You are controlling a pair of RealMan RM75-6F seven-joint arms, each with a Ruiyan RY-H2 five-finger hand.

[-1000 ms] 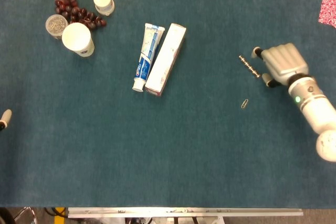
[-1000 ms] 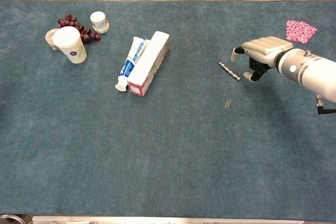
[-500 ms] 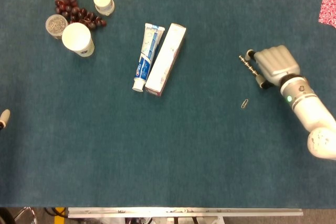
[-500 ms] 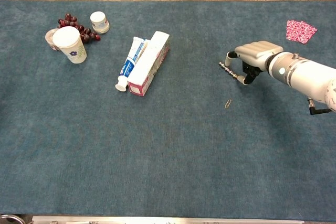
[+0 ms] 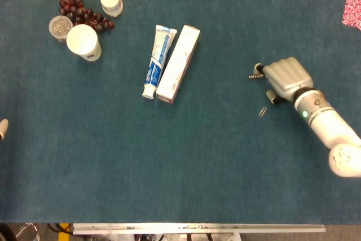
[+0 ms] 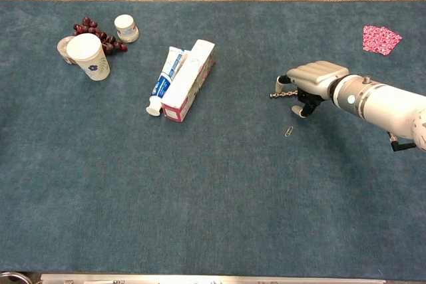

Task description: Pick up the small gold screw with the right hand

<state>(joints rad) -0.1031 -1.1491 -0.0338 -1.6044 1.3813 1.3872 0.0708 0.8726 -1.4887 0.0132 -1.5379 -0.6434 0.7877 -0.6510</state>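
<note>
A slim ridged screw (image 5: pixel 254 74) (image 6: pixel 279 94) lies nearly level on the blue cloth, its right end hidden under my right hand (image 5: pixel 287 77) (image 6: pixel 314 78). The hand hovers palm down over it. One fingertip (image 5: pixel 258 68) is above the screw and the thumb (image 5: pixel 271 96) is below and to the right of it, the two still spread apart. The screw touches the fingers, but I see no pinch on it. A tiny gold-coloured metal piece (image 5: pixel 263 111) (image 6: pixel 289 131) lies just below the hand. Only a fingertip of my left hand (image 5: pixel 2 128) shows at the left edge.
A toothpaste tube (image 5: pixel 158 60) and its box (image 5: pixel 179 63) lie mid-table. At the far left stand a white cup (image 5: pixel 83 40), a small jar (image 5: pixel 111 2), a lidded tin (image 5: pixel 60 26) and grapes (image 5: pixel 84 11). A pink patterned cloth (image 5: pixel 352 11) is at the far right.
My right hand has slid left and toward the front over the screw. The screw has turned from slanting to nearly level and shifted with the fingers. The finger spread looks unchanged.
</note>
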